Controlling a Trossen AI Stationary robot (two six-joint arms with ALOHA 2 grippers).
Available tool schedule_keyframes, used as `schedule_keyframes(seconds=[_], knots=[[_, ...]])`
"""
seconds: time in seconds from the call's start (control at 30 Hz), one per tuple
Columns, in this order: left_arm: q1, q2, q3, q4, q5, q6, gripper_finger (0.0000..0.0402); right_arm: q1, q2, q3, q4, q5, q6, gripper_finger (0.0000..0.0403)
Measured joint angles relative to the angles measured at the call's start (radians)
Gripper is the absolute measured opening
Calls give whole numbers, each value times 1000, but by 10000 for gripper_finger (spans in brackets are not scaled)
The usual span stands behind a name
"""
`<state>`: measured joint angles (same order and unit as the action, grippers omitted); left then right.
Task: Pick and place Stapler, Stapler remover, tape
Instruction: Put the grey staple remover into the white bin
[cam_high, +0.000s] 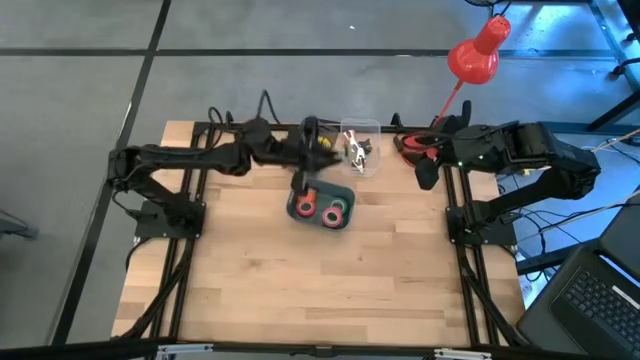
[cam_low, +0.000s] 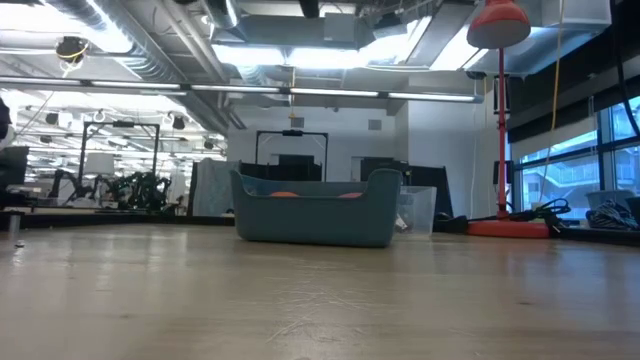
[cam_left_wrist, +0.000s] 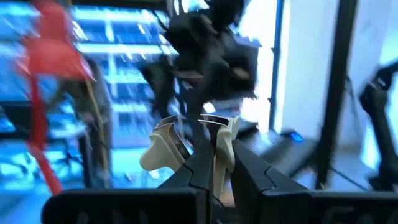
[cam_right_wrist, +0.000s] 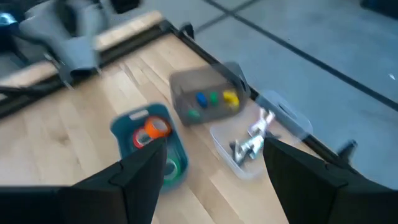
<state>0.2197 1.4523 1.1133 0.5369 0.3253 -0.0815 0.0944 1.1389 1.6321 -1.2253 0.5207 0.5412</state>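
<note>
Hanging over the far part of the tabletop (cam_high: 300, 290), the left gripper (cam_left_wrist: 208, 152) has its fingers (cam_left_wrist: 245, 165) pinched shut on a pale, cream-coloured stapler remover (cam_left_wrist: 166, 146); you can see its curved handle and metal claws sticking up right past the fingertips in the left wrist view, though that shot is pretty smeary. From above, that arm reaches in from the left edge along the back of the tabletop and ends just behind the blue bin (cam_high: 321, 206).

The blue bin sits near the middle of the far half of the tabletop, and it's got the tape rolls (cam_high: 306, 208) inside, reddish-orange ones plus a green one (cam_high: 336, 211). In the low view you just get the bin's side wall (cam_low: 315, 222) with a bit of orange peeking over the rim.

Right behind the bin, touching or nearly so, there's a clear plastic container (cam_high: 362, 150) at the far edge with some shiny metal bits (cam_high: 356, 148) in it, can't really tell what they are. The right wrist view also shows a dark little box (cam_right_wrist: 208, 93) with small blue, green and yellow blocks (cam_right_wrist: 214, 98) in it, just beside the clear one.

The right gripper (cam_right_wrist: 211, 165) hovers over the far right corner, fingers (cam_right_wrist: 298, 171) spread wide with nothing between them, pointed at the bin and containers. A red lamp (cam_high: 478, 52) stands on the tabletop at the far edge, right of the clear container.

Can't spot the stapler for sure anywhere.
</note>
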Motion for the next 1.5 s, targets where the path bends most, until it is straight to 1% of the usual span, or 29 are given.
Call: schedule_keyframes(seconds=[0.13, 0.2, 0.27, 0.53, 0.67, 0.83, 1.17, 1.27, 1.5], knots=[[42, 40, 0, 142, 6, -38, 24, 0, 0, 0, 133, 9, -75, 271], [46, 64, 2, 223, 18, -64, 24, 0, 2, 0, 196, 11, -109, 271], [46, 87, 18, 269, 27, -79, 24, -1, 7, 0, 249, 11, -137, 271], [31, 179, 142, 273, 69, -75, 24, -1, 60, 0, 413, 11, -235, 271], [31, 227, 208, 275, 112, -76, 24, -1, 75, 0, 433, 11, -235, 271], [30, 268, 268, 262, 124, -80, 24, -1, 79, 0, 453, 11, -236, 271], [30, 276, 275, 244, 142, -74, 24, -1, 79, 0, 459, 11, -239, 270], [30, 276, 275, 245, 141, -74, 24, -1, 79, 0, 459, 11, -239, 260], [29, 276, 275, 245, 141, -76, 24, -1, 79, 0, 477, 11, -239, 218]])
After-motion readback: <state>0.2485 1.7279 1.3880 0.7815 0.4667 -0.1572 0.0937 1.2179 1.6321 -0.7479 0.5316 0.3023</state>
